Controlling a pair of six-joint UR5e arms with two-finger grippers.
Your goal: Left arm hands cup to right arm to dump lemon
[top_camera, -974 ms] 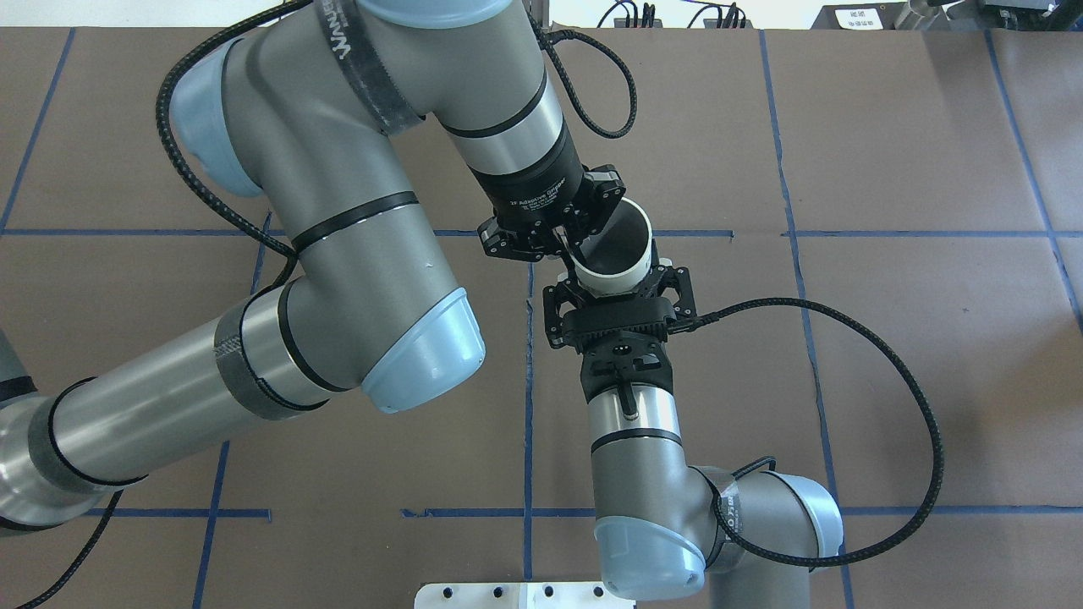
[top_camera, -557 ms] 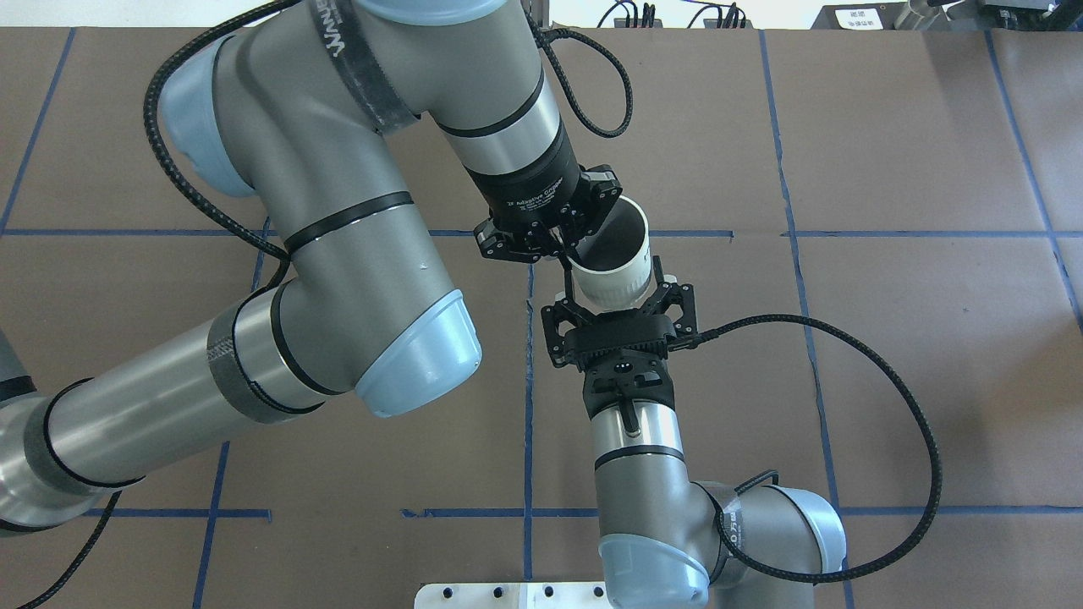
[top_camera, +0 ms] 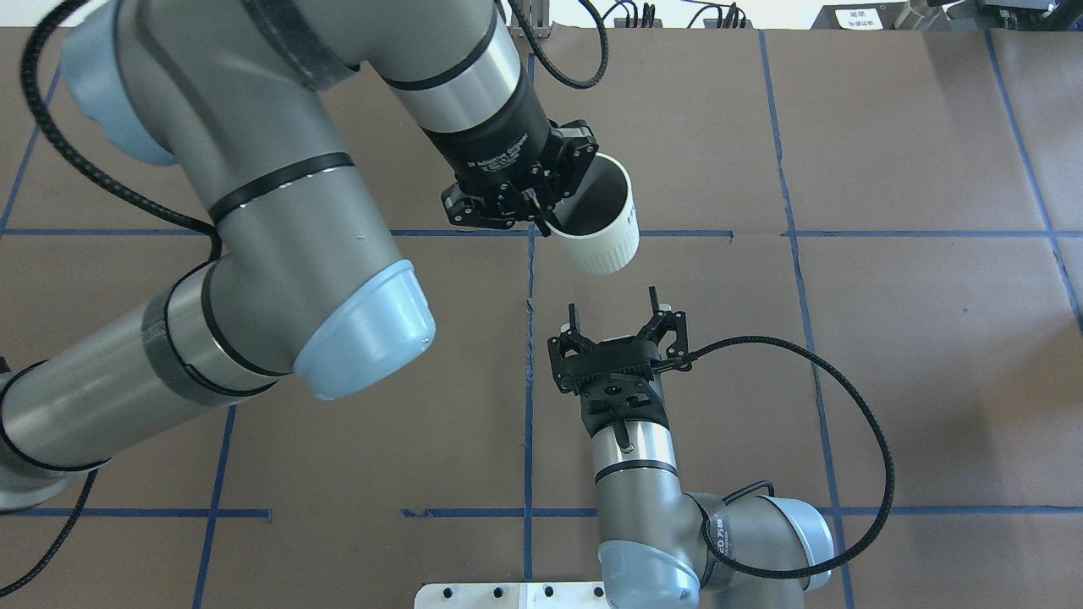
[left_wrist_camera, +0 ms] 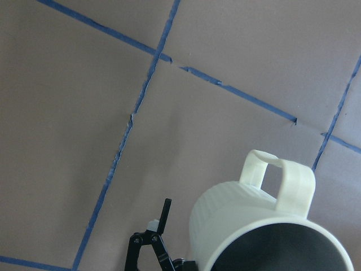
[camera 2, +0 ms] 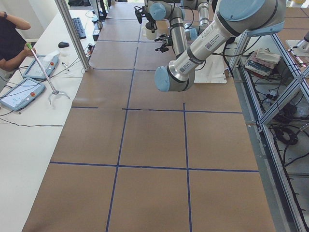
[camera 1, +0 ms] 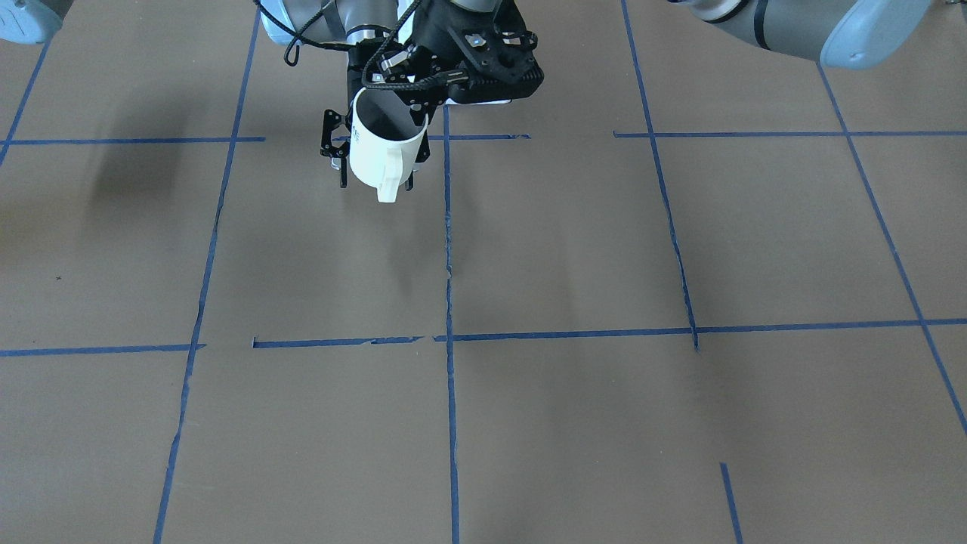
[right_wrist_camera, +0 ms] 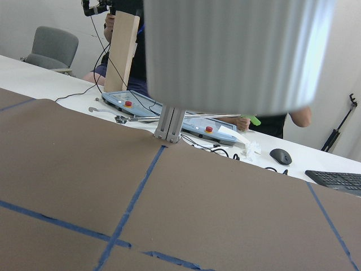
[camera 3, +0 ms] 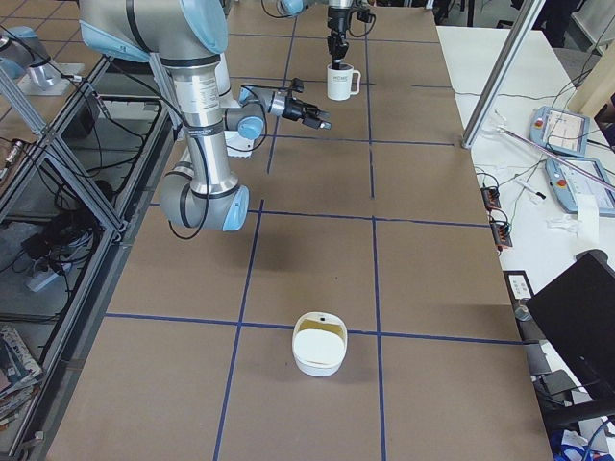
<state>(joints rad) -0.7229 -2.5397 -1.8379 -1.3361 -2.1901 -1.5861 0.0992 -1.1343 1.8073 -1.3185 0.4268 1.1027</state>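
The white ribbed cup (top_camera: 599, 247) hangs in the air, tilted, with its handle toward the operators' side (camera 1: 389, 181). My left gripper (top_camera: 548, 222) is shut on the cup's rim, one finger inside and one outside. My right gripper (top_camera: 613, 306) is open and empty, a short way on the robot's side of the cup and not touching it. The left wrist view shows the cup (left_wrist_camera: 254, 226) close up, with one right finger (left_wrist_camera: 164, 213) below it. The right wrist view looks up at the cup's ribbed wall (right_wrist_camera: 237, 51). The cup's inside looks dark, and no lemon shows.
Brown table cover (top_camera: 914, 355) with blue tape lines. A white bowl (camera 3: 320, 344) stands far toward the table's right end. Operators' desk with pendants and a keyboard (right_wrist_camera: 338, 179) lies beyond the far edge. The left arm's elbow (top_camera: 364, 338) hangs over the table's left half.
The right gripper, which sat around the cup's base, has opened and drawn back toward the robot. The left arm has carried the cup away, farther over the table.
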